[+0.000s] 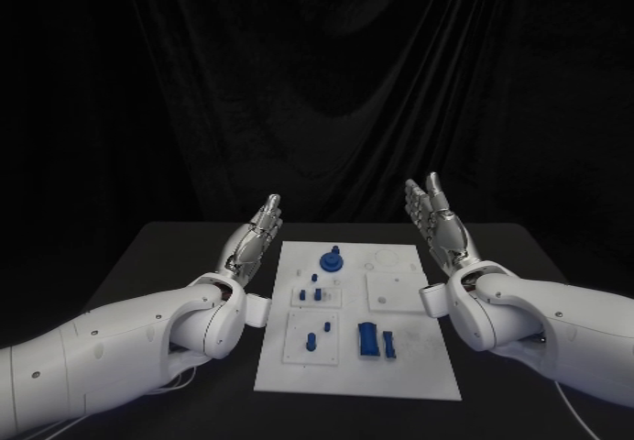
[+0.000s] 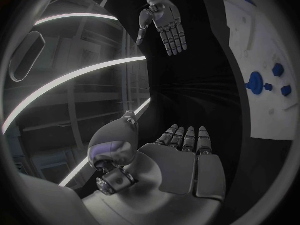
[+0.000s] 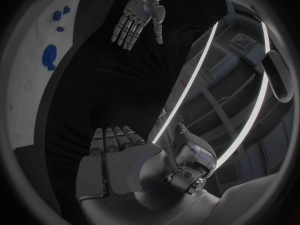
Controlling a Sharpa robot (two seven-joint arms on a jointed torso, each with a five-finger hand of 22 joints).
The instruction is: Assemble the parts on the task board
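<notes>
both hands are hovering raised with fingers straight and apart, holding nothing: left hand beside the task board's left edge, right hand beside its right. the blue parts are lying between them, spread over the board, long axes running front to back, neither hand clearly nearer.

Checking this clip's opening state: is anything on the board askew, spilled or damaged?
Nothing stands out. The task board lies flat and square on the table, blue parts on it. Left hand and right hand are raised beside it, holding nothing.

Dim, dark-backed scene under overhead strip lights (bent into arcs by fisheye), bright task board, sharp focus
</notes>
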